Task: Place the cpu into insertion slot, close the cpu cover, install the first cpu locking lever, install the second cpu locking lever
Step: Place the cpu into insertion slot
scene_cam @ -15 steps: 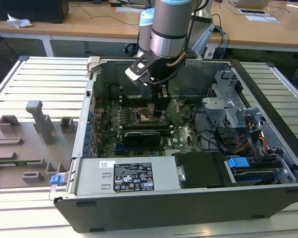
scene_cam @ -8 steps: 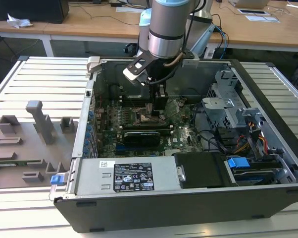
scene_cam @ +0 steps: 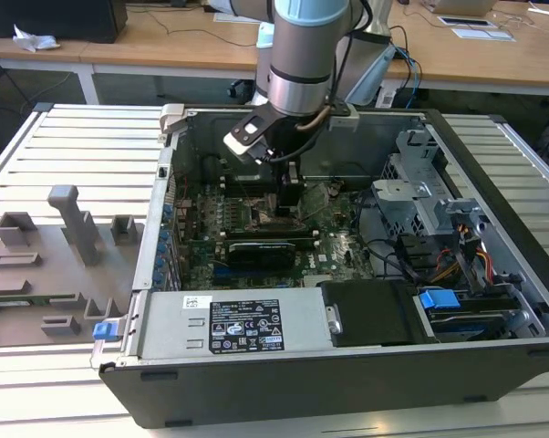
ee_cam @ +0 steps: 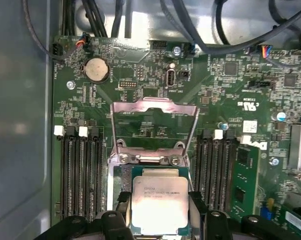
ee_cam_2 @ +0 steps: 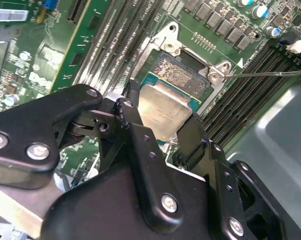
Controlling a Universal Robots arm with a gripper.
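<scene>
The cpu [ee_cam: 158, 197] [ee_cam_2: 163, 116], silvery top up, sits clamped between the two black fingers [ee_cam: 122, 204] of the gripper [ee_cam: 159, 209] [ee_cam_2: 163, 106], one pressing on each opposite edge. It hangs partly over the slot [ee_cam_2: 183, 75]. In the second wrist view the slot's dark centre shows past the chip's far edge, and whether the chip touches the slot cannot be told. The cover [ee_cam: 155, 105] is swung up and open just beyond the slot, with green board [ee_cam: 215, 90] showing through its cut-out. Memory slots [ee_cam: 78, 170] run along both sides of the slot. A round battery [ee_cam: 97, 69] lies farther off on the board. In the exterior view the gripper [scene_cam: 288, 196] reaches down into the open case [scene_cam: 347, 383] over the board.
</scene>
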